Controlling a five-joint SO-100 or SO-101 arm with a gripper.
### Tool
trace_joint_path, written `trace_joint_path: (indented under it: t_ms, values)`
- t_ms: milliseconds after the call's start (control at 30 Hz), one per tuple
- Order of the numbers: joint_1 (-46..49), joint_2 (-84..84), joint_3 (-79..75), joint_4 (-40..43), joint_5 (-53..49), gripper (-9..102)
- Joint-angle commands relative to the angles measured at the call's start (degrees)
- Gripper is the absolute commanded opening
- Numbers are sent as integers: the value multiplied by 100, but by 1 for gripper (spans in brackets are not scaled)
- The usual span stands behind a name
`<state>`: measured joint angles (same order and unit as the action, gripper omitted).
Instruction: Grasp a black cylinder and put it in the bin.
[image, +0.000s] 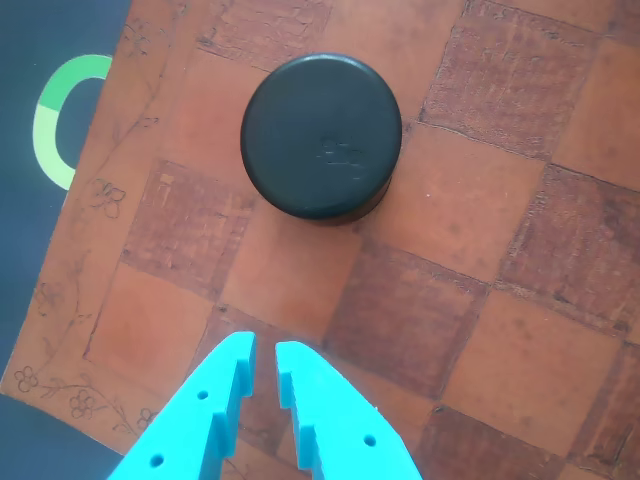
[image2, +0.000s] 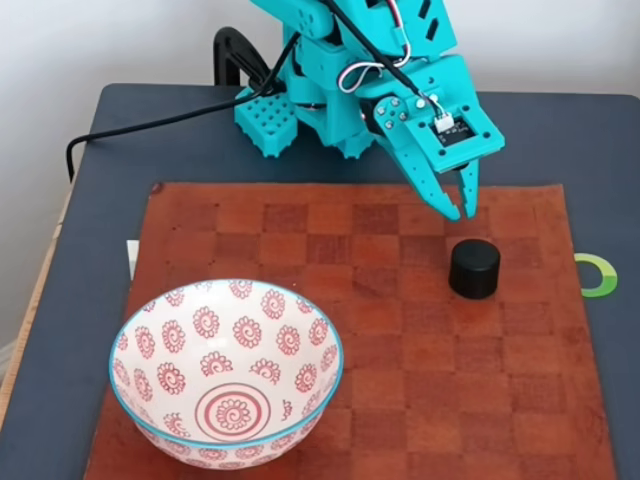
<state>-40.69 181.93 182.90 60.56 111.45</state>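
Note:
The black cylinder (image: 321, 135) (image2: 474, 268) stands upright on the brown checkered mat, flat round top with a faint embossed mark. My turquoise gripper (image: 264, 358) (image2: 460, 212) hangs above the mat just behind the cylinder in the fixed view, apart from it. Its two fingers are nearly together with a narrow gap and nothing between them. The bin (image2: 140, 330), a white bowl with red spiral flowers and a blue rim, sits at the mat's front left in the fixed view, with nothing inside.
The checkered leather mat (image2: 380, 380) covers most of a dark table (image2: 600, 140). A green ring marker (image: 58, 118) (image2: 600, 275) lies off the mat's edge near the cylinder. The arm's base (image2: 300, 100) and a black cable (image2: 140, 125) sit at the back.

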Motion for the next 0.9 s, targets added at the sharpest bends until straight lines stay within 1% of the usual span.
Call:
trace_joint_path:
  t_ms: [0,533,600,733,867]
  values:
    - [-26,53,-149,-9,35,0]
    - [-62,-44,-1239,44,-62,0]
    - [-62,-44,-1450,237,-70,0]
    - [-53,-53,-2013,1002,-70,0]
    - [-35,-70,-2479,1459,-62,0]
